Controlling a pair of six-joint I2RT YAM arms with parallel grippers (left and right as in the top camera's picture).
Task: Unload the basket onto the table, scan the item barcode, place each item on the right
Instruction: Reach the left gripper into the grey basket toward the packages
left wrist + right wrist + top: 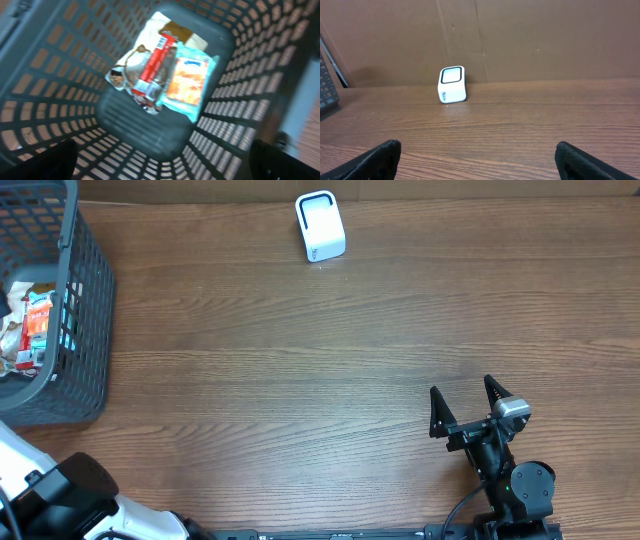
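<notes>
**Both grippers open; items lie in the basket**

The left gripper [165,162] hangs with its fingers spread wide and holds nothing, pointing down into the grey basket [60,100]. Below it, on the basket floor, a red packet [155,67] and an orange packet [187,82] lie side by side, touching, on top of other wrappers. The right gripper [463,392], also apart and empty, sits near the front right of the table [300,360]. It faces the white scanner [320,226], which stands well apart at the far edge.
</notes>
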